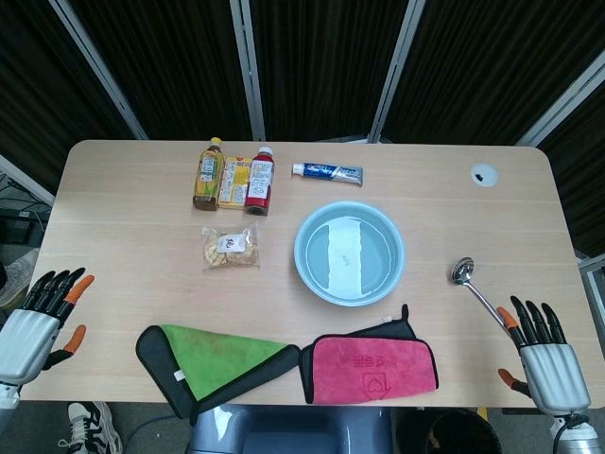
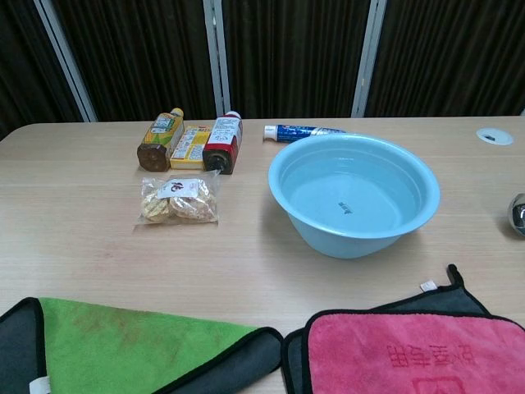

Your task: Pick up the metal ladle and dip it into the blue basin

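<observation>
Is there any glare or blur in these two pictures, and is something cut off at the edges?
Head view: sharp, even light, a pale reflection inside the blue basin. Chest view: also sharp, but the metal ladle is cropped at the right edge.

The head view looks steeply down on the whole table point(image 1: 132, 189); the chest view looks low and level across it (much nearer). Both share the basin point(image 1: 349, 253) beyond the fingertips.
</observation>
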Motion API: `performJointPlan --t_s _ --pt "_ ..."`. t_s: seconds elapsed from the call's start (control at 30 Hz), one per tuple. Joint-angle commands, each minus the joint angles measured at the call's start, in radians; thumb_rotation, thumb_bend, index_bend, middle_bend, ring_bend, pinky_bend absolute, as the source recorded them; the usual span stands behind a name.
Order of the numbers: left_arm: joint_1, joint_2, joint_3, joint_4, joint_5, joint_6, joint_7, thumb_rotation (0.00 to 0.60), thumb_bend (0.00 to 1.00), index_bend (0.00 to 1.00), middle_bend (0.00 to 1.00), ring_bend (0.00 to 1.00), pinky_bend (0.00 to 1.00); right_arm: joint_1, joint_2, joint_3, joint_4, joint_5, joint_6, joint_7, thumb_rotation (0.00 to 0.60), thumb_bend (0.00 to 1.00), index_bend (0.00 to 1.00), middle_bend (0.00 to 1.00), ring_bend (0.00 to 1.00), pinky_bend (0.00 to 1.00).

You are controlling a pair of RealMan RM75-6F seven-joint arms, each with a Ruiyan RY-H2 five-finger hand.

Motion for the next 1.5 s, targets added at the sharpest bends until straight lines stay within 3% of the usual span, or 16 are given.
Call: performJointPlan --t_s 0.03,0.17,0.47,0.6,0.9,1.5 --pt "-0.004 -0.002 0.001 0.002 0.005 -0.003 -0.001 0.600 0.50 0.00 0.00 0.00 0.00 -0.005 -0.002 0.008 0.004 -0.001 0.016 0.007 0.600 0.01 0.03 0.00 0.00 0.00" --pt "-0.008 0.002 0.003 -0.002 0.000 -0.017 -0.011 0.600 0.49 0.00 0.00 0.00 0.00 -0.002 -0.028 0.024 0.025 0.016 0.009 -0.005 0.600 0.01 0.11 0.00 0.00 0.00" --pt "-0.027 0.007 0.003 0.004 0.025 -0.019 -0.060 0.600 0.50 0.00 0.00 0.00 0.00 0.077 -0.039 0.044 0.020 0.082 -0.166 -0.039 0.600 0.01 0.31 0.00 0.00 0.00" --pt "-0.035 0.010 0.008 0.001 0.035 -0.028 -0.065 0.600 0.55 0.00 0.00 0.00 0.00 0.105 -0.075 0.069 0.039 0.119 -0.206 -0.074 0.600 0.04 0.39 0.00 0.00 0.00" --pt "-0.042 0.019 0.014 0.001 0.046 -0.026 -0.093 0.600 0.59 0.00 0.00 0.00 0.00 0.170 -0.113 0.117 0.041 0.253 -0.336 -0.165 0.600 0.09 0.41 0.00 0.00 0.00" --pt "-0.039 0.026 0.017 0.008 0.036 -0.021 -0.102 0.600 0.63 0.00 0.00 0.00 0.00 0.267 -0.177 0.182 0.197 0.398 -0.463 -0.123 0.600 0.14 0.42 0.00 0.00 0.00"
